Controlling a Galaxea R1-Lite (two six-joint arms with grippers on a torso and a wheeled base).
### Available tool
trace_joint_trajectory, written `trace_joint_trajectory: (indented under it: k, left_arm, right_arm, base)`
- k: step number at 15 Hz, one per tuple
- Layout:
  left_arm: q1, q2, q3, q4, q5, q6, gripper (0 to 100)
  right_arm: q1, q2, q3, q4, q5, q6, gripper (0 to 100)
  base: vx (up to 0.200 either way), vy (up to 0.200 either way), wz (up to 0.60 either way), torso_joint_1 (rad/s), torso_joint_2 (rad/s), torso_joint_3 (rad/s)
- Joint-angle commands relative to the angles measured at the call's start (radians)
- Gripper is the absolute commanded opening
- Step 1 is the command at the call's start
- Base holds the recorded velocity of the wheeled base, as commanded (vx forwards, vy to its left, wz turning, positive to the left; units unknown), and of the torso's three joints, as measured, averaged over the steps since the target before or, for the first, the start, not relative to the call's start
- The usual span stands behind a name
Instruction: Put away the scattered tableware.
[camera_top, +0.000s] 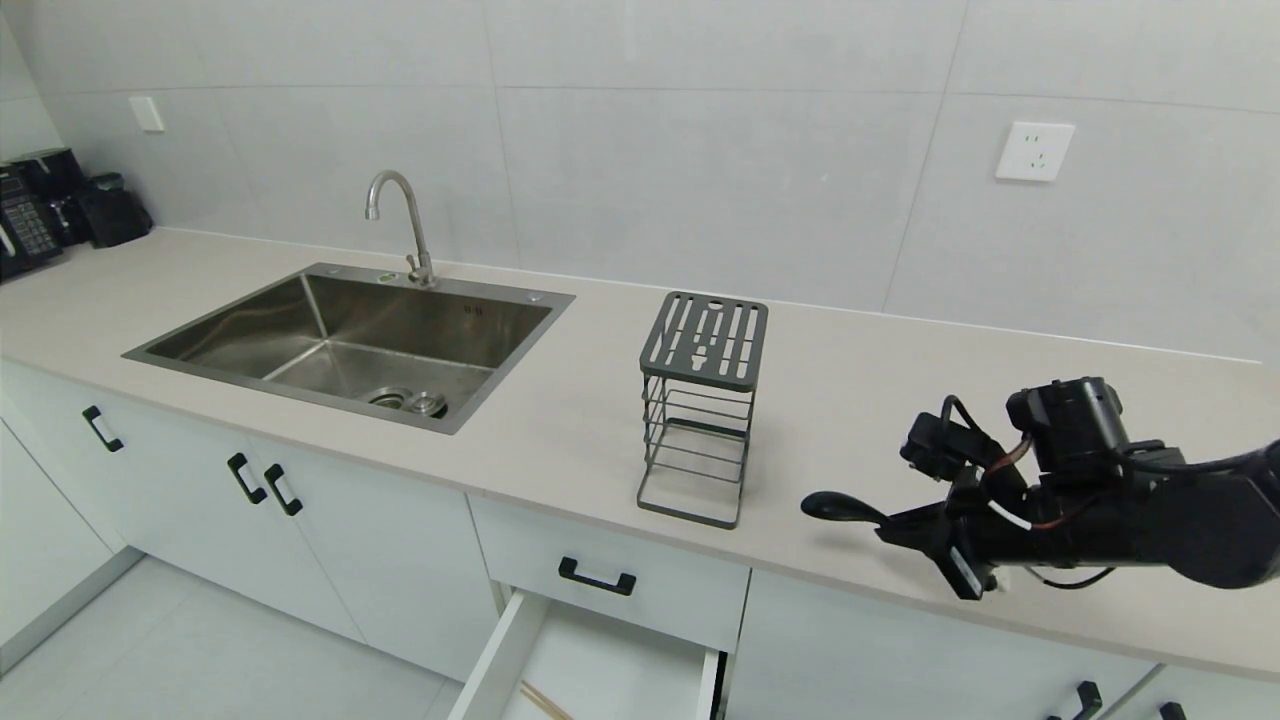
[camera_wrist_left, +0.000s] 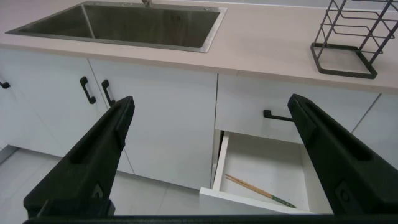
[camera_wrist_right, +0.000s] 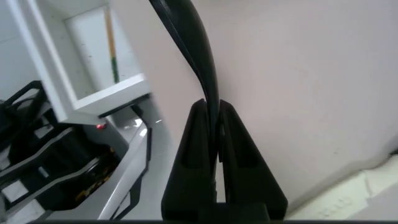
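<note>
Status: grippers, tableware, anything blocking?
Right gripper shut on black spoon, over the counter. Left gripper jaws open, facing open drawer, chopsticks inside. Wire rack nearby, clear of spoon.

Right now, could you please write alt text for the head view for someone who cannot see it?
The right gripper holds a black spoon over a counter, to the right of a dark wire rack. A steel sink sits farther left, and a drawer below the counter stands open.
</note>
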Motion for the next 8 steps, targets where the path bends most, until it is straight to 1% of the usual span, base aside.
trace_joint_trajectory:
  k: [1,2,3,4,8]
  left_arm:
    - [0.0,0.001,0.0,0.0,0.0,0.0,100]
    - [0.0,0.001,0.0,0.0,0.0,0.0,100]
    - [0.0,0.001,0.0,0.0,0.0,0.0,100]
    - [0.0,0.001,0.0,0.0,0.0,0.0,100]
    - [0.0,0.001,0.0,0.0,0.0,0.0,100]
  right_arm:
    - [0.141,-0.128,0.102,-0.007,-0.001,0.037,0]
    - [0.166,-0.139,0.116,-0.016,-0.002,0.054,0]
    - [0.255,-0.156,0.147,-0.065,-0.004,0.132,0]
    - [0.315,-0.156,0.148,-0.094,-0.022,0.2,0]
    - [0.342,-0.152,0.14,-0.1,-0.037,0.208,0]
  base:
    - [0.0,0.0,0.0,0.0,0.0,0.0]
    - [0.0,0.0,0.0,0.0,0.0,0.0]
    - [0.0,0.0,0.0,0.0,0.0,0.0]
    - [0.0,0.0,0.0,0.0,0.0,0.0]
    - [0.0,0.0,0.0,0.0,0.0,0.0]
